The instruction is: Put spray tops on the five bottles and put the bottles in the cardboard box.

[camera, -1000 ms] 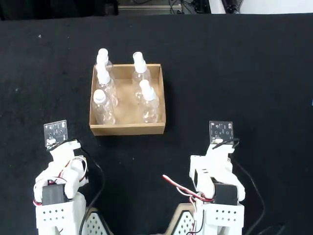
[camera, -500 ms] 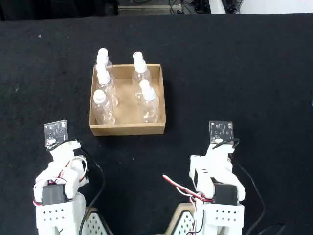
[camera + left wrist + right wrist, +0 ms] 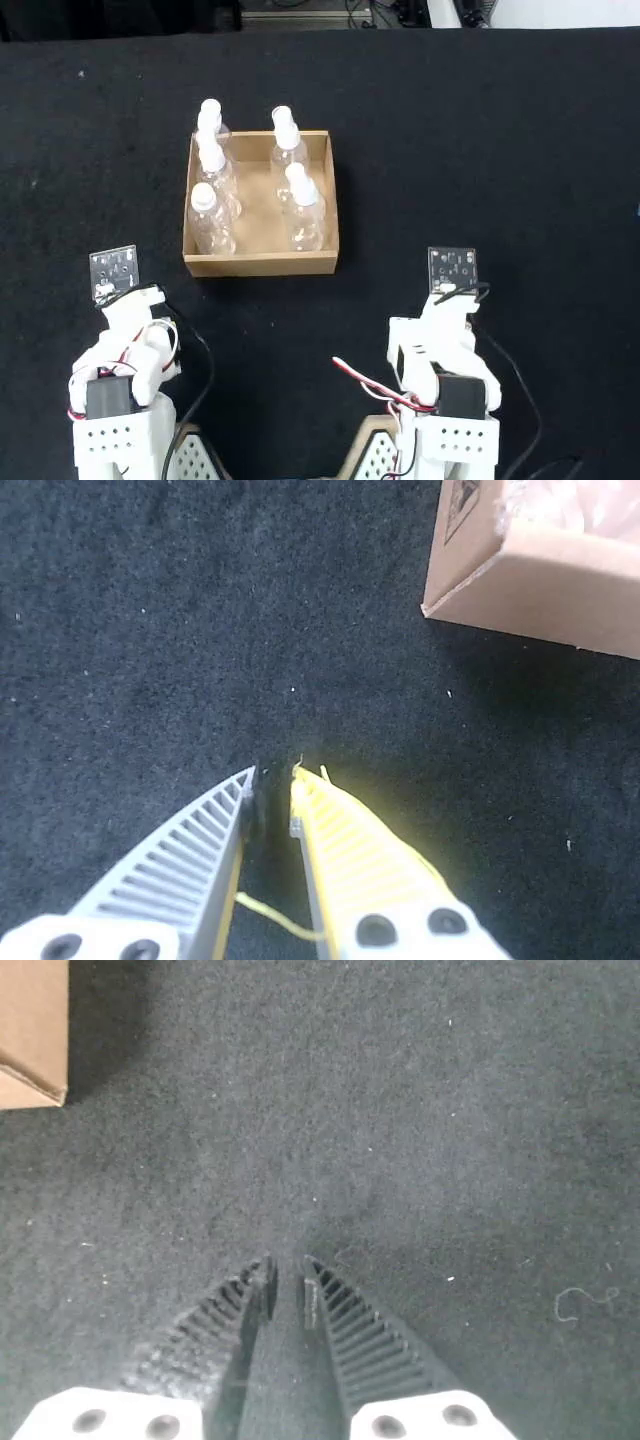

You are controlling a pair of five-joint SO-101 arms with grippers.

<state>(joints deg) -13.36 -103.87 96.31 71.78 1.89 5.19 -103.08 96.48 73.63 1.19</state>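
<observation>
The left arm (image 3: 125,350) sits folded back over its base at the near edge of the table (image 3: 500,150), its wrist tipped down toward the black cloth. The right arm (image 3: 445,350) is folded in the same way beside it, well apart from the left.

The left gripper (image 3: 272,772) hangs just above the cloth with its two fingers drawn together to a thin slit, and it holds nothing. The right gripper (image 3: 287,1262) is likewise all but closed (only a narrow gap shows between the tips) and has nothing in it.

Farther out, ahead of the left arm and between the two arms' lines, stands the cardboard box (image 3: 260,264). One near corner of it shows in the left wrist view and another in the right wrist view.

All five bottles stand upright inside it, each with a white top. Three stand along the box's left wall: the near bottle (image 3: 213,225), the middle bottle (image 3: 217,170) and the far bottle (image 3: 211,122). Two stand along its right wall: the nearer one (image 3: 306,212) and the farther one (image 3: 287,145).

Compared with a second ago, nothing differs: both arms, the box and the bottles stand exactly where they were.
</observation>
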